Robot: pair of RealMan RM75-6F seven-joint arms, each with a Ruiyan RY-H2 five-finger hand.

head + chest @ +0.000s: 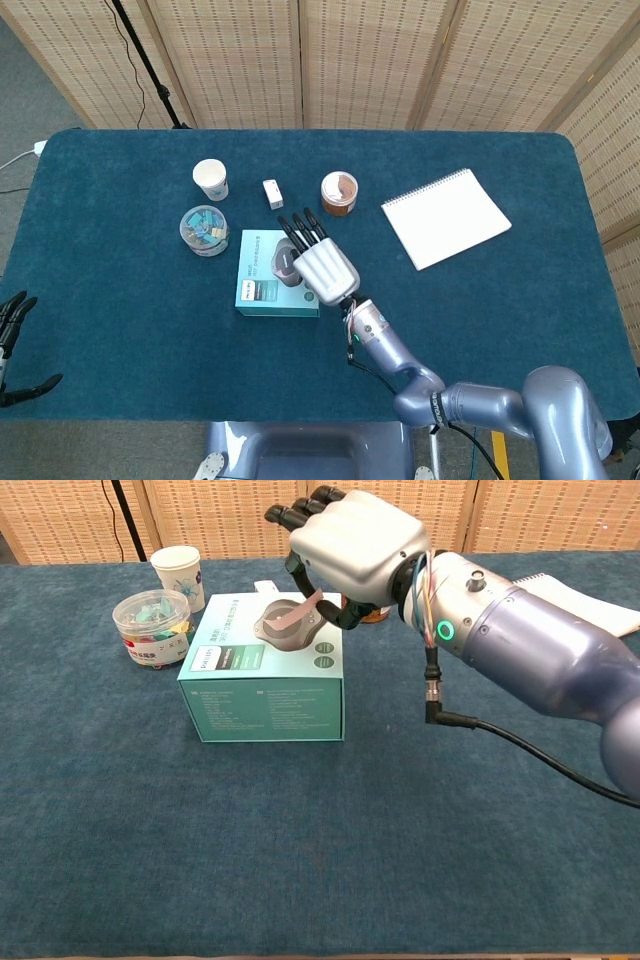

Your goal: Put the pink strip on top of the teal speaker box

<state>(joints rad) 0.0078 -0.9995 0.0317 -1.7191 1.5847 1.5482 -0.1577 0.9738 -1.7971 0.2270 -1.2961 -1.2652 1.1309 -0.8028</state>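
Right hand [322,268] hovers over the teal speaker box [262,286] on the table [120,300]

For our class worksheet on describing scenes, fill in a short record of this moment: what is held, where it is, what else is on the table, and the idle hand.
held item: pink strip, in the right robot hand
position: over the teal box, far end at its top
release: not yet
other items: paper cup, clip tub, brown jar, notepad
left robot hand: at table edge, empty

One teal box [262,275], one paper cup [210,179], two jars [203,230], one notepad [446,217], one pink strip [293,616]
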